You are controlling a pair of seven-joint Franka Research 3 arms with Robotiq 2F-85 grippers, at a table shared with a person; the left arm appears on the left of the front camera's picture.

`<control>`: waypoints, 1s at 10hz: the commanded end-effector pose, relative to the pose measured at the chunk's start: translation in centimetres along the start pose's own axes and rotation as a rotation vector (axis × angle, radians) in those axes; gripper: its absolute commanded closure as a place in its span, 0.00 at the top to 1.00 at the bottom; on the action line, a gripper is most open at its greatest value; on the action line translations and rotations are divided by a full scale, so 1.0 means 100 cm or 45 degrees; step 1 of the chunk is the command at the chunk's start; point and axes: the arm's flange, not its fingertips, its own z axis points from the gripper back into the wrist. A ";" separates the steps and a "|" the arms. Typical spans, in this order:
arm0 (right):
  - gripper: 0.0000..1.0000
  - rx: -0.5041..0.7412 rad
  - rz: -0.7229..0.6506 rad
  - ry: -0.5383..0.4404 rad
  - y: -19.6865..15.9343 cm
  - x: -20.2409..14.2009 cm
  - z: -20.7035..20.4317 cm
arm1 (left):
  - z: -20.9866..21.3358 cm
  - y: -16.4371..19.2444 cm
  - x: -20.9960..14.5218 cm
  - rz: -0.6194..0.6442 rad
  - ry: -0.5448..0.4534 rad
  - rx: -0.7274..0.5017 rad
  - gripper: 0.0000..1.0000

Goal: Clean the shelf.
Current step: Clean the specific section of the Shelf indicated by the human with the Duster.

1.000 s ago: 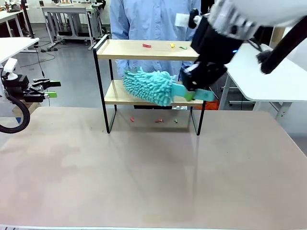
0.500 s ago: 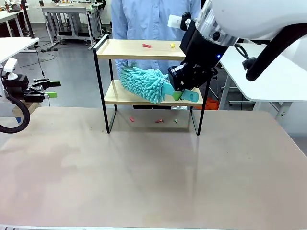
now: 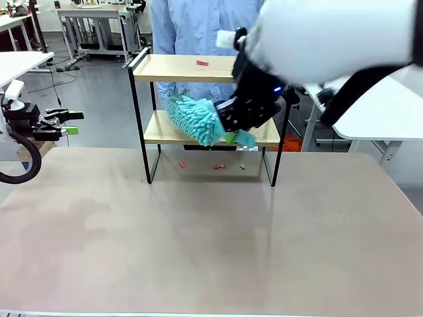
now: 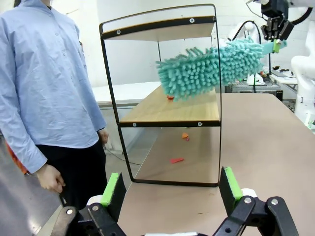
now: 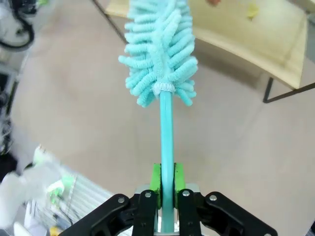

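The shelf (image 3: pixel 170 69) stands at the table's far side, with two light wooden boards in a thin black frame. My right gripper (image 3: pixel 232 135) is shut on the handle of a turquoise fluffy duster (image 3: pixel 195 119). The duster's head lies between the tiers, over the left part of the lower board. The right wrist view shows the pads (image 5: pixel 155 178) clamped on the handle, the duster head (image 5: pixel 160 54) ahead and a shelf board (image 5: pixel 261 44) beyond. My left gripper (image 3: pixel 71 123) hangs open at the table's left edge. In its own view it (image 4: pixel 172 186) faces the shelf (image 4: pixel 170 112) end-on, with the duster (image 4: pixel 209 66) above the lower board.
A small red scrap (image 3: pixel 202 63) lies on the top board. Red and green scraps (image 3: pixel 219 166) lie on the table under the shelf. A person in a light blue shirt (image 3: pixel 198 26) stands behind the shelf. White side tables (image 3: pixel 377 112) flank the work table.
My right arm has swung left, carrying the duster leftward along the lower board. The left arm has stayed still.
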 end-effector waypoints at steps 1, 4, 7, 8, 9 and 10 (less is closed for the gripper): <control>0.13 -0.124 -0.185 -0.130 0.043 0.031 -0.033 | 0.000 -0.001 0.003 -0.005 0.006 -0.004 1.00; 0.13 -0.114 -0.337 -0.262 0.074 0.058 -0.074 | 0.000 -0.001 0.003 -0.005 0.006 -0.004 1.00; 0.13 -0.080 -0.406 -0.300 0.090 0.077 -0.104 | 0.000 -0.001 0.003 -0.005 0.006 -0.004 1.00; 0.13 -0.076 -0.413 -0.305 0.093 0.081 -0.107 | 0.000 -0.001 0.003 -0.005 0.006 -0.004 1.00; 0.13 -0.072 -0.414 -0.300 0.096 0.083 -0.108 | 0.000 -0.001 0.003 -0.005 0.006 -0.004 1.00; 0.13 -0.063 -0.417 -0.299 0.097 0.084 -0.107 | 0.000 -0.001 0.003 -0.005 0.006 -0.004 1.00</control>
